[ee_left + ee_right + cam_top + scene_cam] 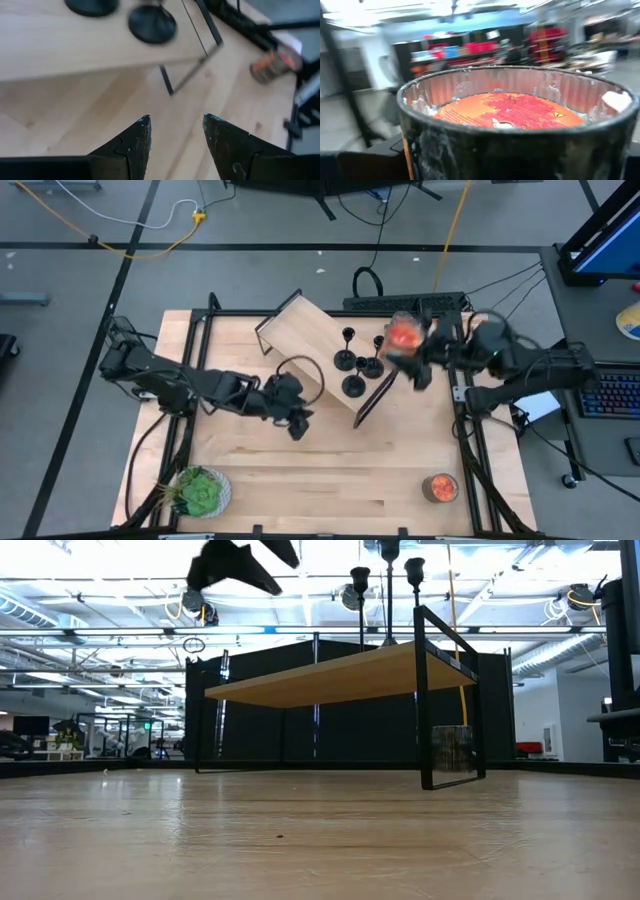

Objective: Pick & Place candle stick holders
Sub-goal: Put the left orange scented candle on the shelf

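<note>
though overhead-blurred, jar (510, 130) label visible

Your left arm (190, 385): dark, matte black, built of jointed segments, with black cables looping beside its base. Your left gripper (175, 137): two black fingers (131, 145), each tapering to a blunt point, surfaces speckled with pale scuffs; one finger shows a stepped seam line, the other a small round screw recess near its root. Your right arm (540, 370): same dark finish, segmented, black cables trailing behind it.
</note>
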{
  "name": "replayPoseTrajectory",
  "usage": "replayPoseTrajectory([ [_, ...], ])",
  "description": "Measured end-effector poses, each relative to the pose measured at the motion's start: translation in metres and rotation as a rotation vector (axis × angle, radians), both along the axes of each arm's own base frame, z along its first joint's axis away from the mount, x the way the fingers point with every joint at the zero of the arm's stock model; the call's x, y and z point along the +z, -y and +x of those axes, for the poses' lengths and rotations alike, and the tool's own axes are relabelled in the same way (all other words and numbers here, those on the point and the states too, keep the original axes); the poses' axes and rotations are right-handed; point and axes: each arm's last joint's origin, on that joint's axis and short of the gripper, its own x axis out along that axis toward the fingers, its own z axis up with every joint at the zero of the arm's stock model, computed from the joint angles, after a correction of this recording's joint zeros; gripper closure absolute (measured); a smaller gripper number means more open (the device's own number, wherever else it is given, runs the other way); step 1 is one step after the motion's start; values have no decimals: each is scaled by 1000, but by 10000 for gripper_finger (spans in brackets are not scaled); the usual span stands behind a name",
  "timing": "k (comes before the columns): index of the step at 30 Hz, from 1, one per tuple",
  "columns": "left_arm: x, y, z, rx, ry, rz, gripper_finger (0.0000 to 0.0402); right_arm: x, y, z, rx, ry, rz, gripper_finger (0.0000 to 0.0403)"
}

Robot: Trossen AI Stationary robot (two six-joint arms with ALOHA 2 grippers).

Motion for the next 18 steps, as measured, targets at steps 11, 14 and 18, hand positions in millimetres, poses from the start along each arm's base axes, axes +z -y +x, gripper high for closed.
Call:
replayPoseTrajectory([
  [11,3,-37,10,127,56,-48,213,-3,68,-22,-400,-119,-179,69],
  [14,3,-39,10,143,59,-65,213,-11,90,-18,-438,-192,-191,69],
  [18,3,-40,10,161,62,-86,213,-23,122,-15,-445,-268,-178,69],
])
